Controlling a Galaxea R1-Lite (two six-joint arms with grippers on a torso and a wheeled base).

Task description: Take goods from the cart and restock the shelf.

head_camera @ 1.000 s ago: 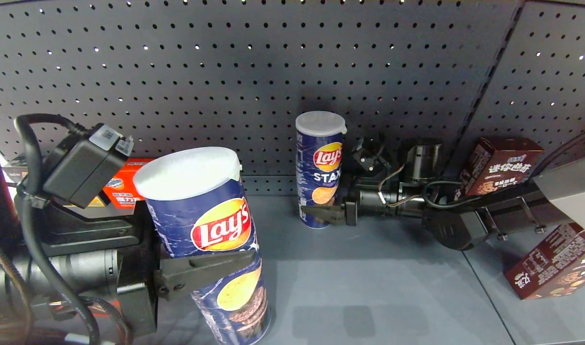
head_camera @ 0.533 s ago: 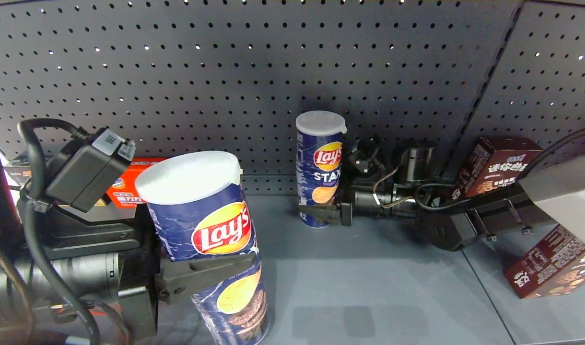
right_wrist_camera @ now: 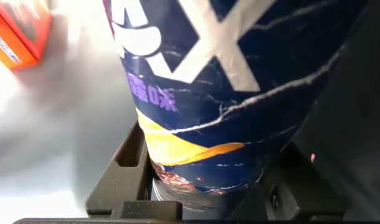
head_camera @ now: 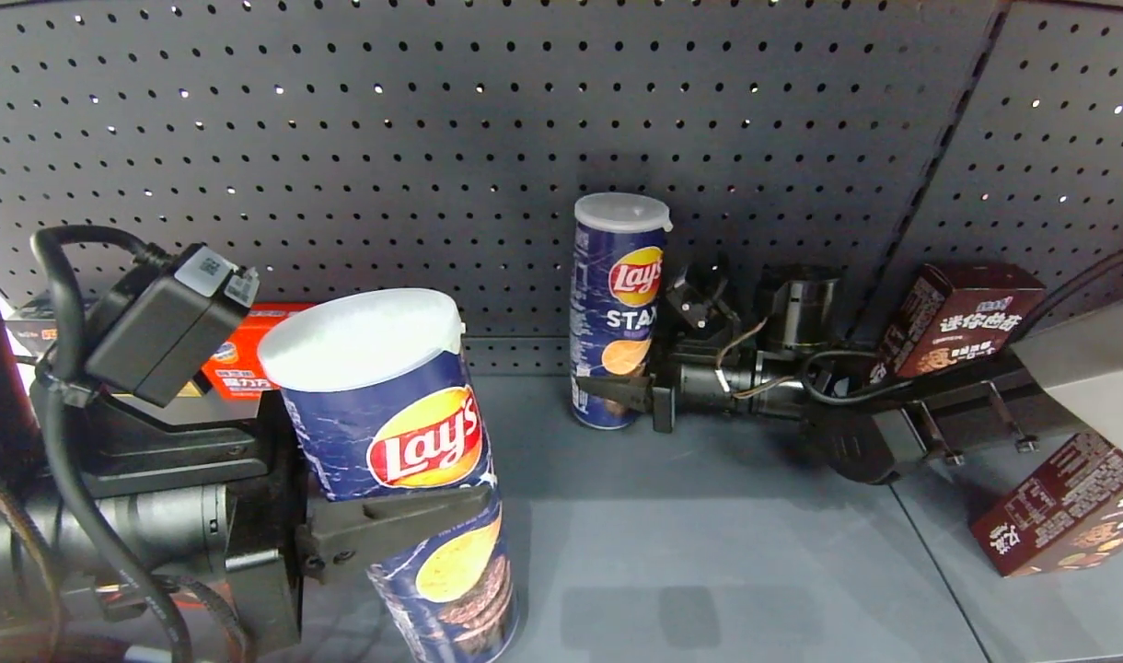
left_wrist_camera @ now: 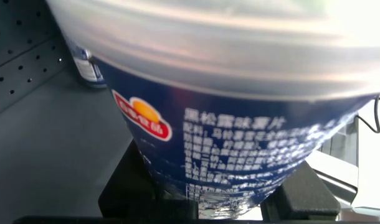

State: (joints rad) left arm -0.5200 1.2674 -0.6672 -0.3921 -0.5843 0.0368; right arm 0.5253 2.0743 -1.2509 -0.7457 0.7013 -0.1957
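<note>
Near can point(head_camera: 396, 442) and far can point(head_camera: 617, 304) were navy, veined white; box point(head_camera: 248, 368) was orange; cartons point(head_camera: 962, 318) were maroon.

The left arm point(head_camera: 156, 516) is built of matt black housings and is topped by a black box-shaped camera point(head_camera: 156, 318) marked with white stickers, from which a thick black cable point(head_camera: 55, 276) is looped. Its flat black fingers point(head_camera: 387, 529) are fastened with small screws. The right arm point(head_camera: 893, 424) is made up of black segments, a silver cylinder point(head_camera: 801, 308), thin loose wires point(head_camera: 746, 354) and a grey panel point(head_camera: 1086, 354).
</note>
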